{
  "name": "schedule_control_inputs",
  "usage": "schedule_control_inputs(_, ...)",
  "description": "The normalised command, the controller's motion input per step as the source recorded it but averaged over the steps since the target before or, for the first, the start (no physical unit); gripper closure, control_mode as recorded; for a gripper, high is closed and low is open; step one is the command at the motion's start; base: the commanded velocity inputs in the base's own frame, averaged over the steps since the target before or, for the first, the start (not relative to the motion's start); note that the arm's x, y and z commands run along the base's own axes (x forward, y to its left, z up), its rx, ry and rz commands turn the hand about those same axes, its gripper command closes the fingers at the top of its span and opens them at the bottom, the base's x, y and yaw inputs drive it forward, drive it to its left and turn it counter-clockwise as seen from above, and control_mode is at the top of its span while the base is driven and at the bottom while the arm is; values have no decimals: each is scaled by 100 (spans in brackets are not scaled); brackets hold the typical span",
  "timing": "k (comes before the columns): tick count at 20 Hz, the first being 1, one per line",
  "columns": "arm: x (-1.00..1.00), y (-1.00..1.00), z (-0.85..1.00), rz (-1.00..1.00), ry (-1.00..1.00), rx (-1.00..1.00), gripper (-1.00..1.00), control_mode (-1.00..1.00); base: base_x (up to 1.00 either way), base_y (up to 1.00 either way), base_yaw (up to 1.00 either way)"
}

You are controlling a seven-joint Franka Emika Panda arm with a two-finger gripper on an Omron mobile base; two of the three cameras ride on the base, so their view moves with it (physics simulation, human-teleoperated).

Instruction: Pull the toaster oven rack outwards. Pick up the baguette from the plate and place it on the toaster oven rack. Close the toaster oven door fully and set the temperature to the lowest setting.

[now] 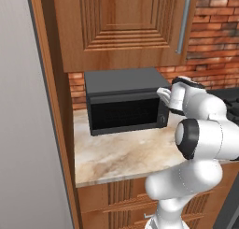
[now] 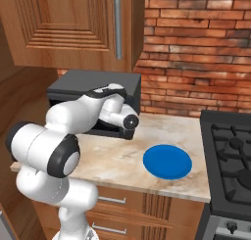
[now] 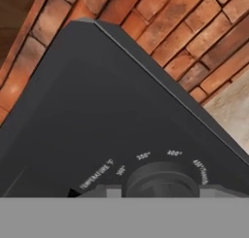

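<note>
Plate [image 2: 167, 161] bare on counter; toaster oven door [image 1: 125, 114] closed; hand [image 1: 164, 94] at temperature dial [image 3: 163, 179], grip indiscernible.

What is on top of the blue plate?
Nothing: the blue plate lies bare on the counter. The toaster oven door is shut, and its dark window hides whatever is inside.

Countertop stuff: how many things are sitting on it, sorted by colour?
Dark grey: 1, the toaster oven, door shut
Bright blue: 1, the plate, bare, with no bread on it
Total: 2
</note>
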Motion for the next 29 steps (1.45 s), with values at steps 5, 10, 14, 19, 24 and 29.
schedule_control_inputs(5,0,15,-61,3,-57,-88,100,-100,0,0,0)
schedule_control_inputs(10,-4,5,-32,2,-61,-95,100,-100,0,0,0)
schedule_control_inputs(14,-16,7,-13,0,-63,-100,100,-100,0,0,0)
schedule_control_inputs(19,-24,0,-17,0,-60,-100,100,-100,0,0,0)
schedule_control_inputs(24,-34,0,-19,0,-63,-100,100,-100,0,0,0)
schedule_control_inputs(29,-22,0,-18,0,-62,-99,100,-100,0,0,0)
